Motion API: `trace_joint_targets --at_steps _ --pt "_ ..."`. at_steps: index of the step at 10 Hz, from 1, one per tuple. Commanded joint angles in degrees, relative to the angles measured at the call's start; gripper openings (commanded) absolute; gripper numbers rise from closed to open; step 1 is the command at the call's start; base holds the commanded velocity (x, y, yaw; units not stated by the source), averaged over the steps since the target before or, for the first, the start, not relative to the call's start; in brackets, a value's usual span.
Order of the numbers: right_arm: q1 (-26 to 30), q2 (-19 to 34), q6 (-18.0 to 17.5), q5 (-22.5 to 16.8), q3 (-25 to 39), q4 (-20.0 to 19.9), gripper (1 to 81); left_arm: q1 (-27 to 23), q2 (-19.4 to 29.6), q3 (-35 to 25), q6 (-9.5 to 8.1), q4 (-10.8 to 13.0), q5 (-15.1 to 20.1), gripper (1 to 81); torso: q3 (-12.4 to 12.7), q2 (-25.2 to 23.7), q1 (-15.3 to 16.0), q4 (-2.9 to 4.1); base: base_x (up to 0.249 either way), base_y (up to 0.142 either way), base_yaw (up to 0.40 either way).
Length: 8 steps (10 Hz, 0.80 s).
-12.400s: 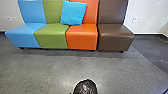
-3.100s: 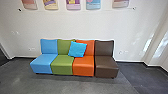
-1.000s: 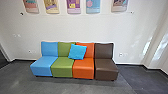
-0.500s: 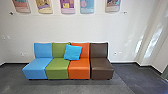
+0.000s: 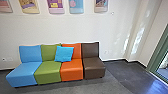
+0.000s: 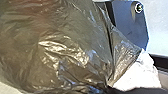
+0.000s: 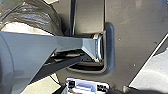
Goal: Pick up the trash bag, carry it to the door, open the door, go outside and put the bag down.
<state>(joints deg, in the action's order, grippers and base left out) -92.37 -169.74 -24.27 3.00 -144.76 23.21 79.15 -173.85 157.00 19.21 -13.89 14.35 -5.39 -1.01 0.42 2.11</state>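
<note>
The dark, shiny trash bag (image 6: 62, 50) shows large in the left wrist view, its plastic drawn together into creases at the neck, where my left gripper (image 6: 109, 85) is shut on it. White material lies beside the gathered part. In the right wrist view, part of the trash bag (image 7: 37, 15) shows beyond a grey arm link. A green-framed glass door or window (image 5: 157, 56) stands at the right edge of the head view; which of the two, I cannot tell.
A row of blue, green, orange and brown seats (image 5: 93, 67) stands against the white wall, with a blue pillow (image 5: 64, 53) on it. Posters (image 5: 55, 5) hang above. Dark floor (image 5: 125, 77) runs along the right of the seats toward the green frame.
The head camera has tilted up since the earliest picture, where the dark bag showed low in front. Lately it has turned right: the seats sit further left and the green frame has come in.
</note>
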Motion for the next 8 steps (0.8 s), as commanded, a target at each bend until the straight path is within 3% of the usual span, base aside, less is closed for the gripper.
trace_joint_targets --at_steps 1,8 --pt "1.4 -0.2 0.2 -3.0 0.4 0.7 81.1 -2.9 -0.3 0.0 0.12 0.3 4.5 1.0 0.0 0.0 0.0 0.00 0.000 0.000 -0.276" --pt "1.3 -0.3 0.2 -3.0 0.3 0.5 81.1 -3.0 -0.3 0.0 0.12 0.3 4.5 1.0 0.0 0.0 0.0 0.00 0.000 0.000 -0.290"
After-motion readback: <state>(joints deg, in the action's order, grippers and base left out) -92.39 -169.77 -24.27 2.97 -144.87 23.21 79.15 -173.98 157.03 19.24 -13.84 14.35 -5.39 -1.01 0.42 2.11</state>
